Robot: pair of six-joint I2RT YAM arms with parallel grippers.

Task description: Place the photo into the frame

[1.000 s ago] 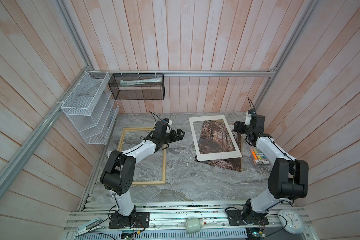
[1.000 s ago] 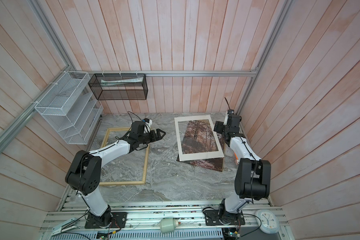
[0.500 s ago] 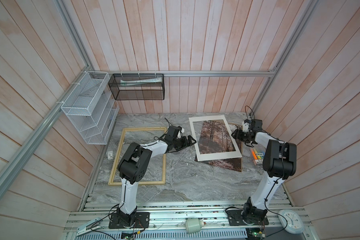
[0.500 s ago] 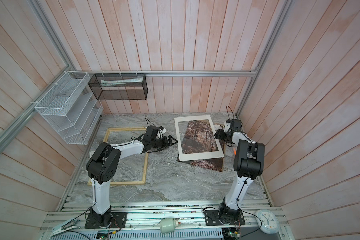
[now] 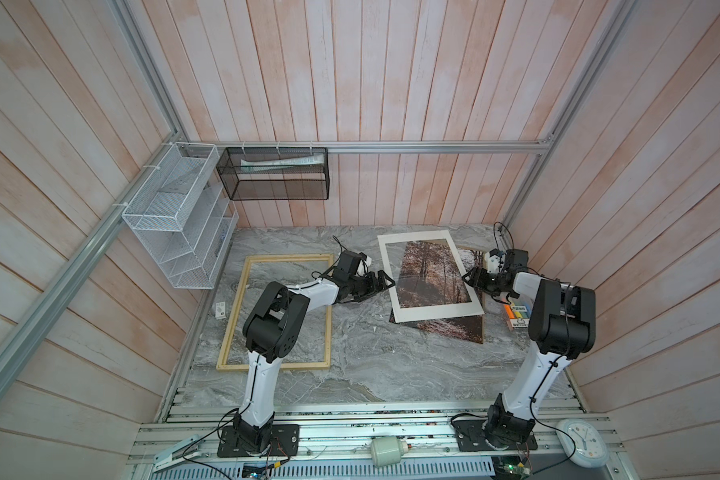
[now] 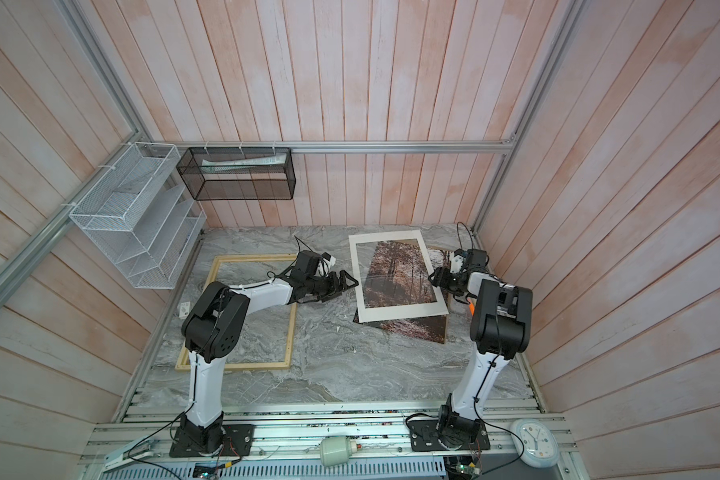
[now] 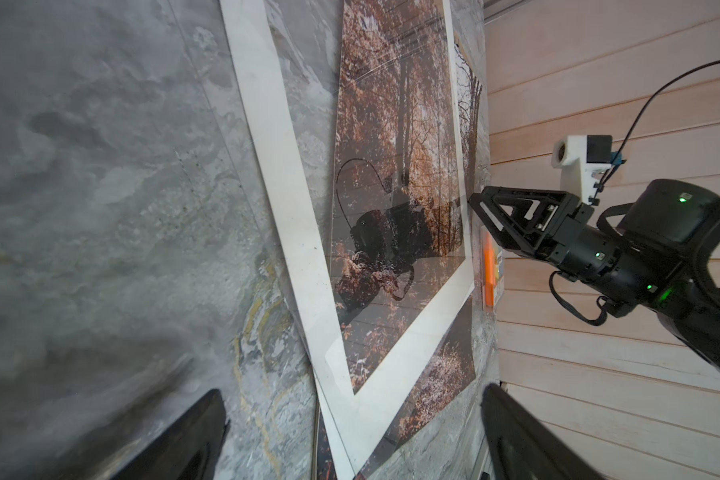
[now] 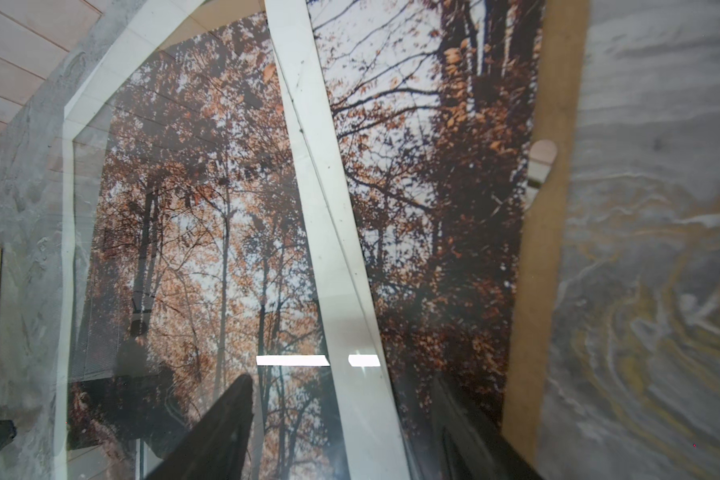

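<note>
Top views: two arms flank the covered photo (image 5: 454, 329).
It lies on the right of the worktop (image 5: 371, 353) under a white mat (image 5: 437, 309), well apart from the empty frame (image 5: 235, 316) at left. The left gripper (image 5: 386, 280), jaws wide open, sits beside the mat's left edge, likely to lift it. The right gripper (image 5: 467, 276) shows parted jaws, grip unclear.

My gripper (image 8: 341, 399) stands spread over the photo (image 8: 433, 216); the white mat (image 8: 329, 249) strip runs ahead at twelve o'clock, brown backing board (image 8: 545, 249) and bench (image 8: 649, 208) at two o'clock.
</note>
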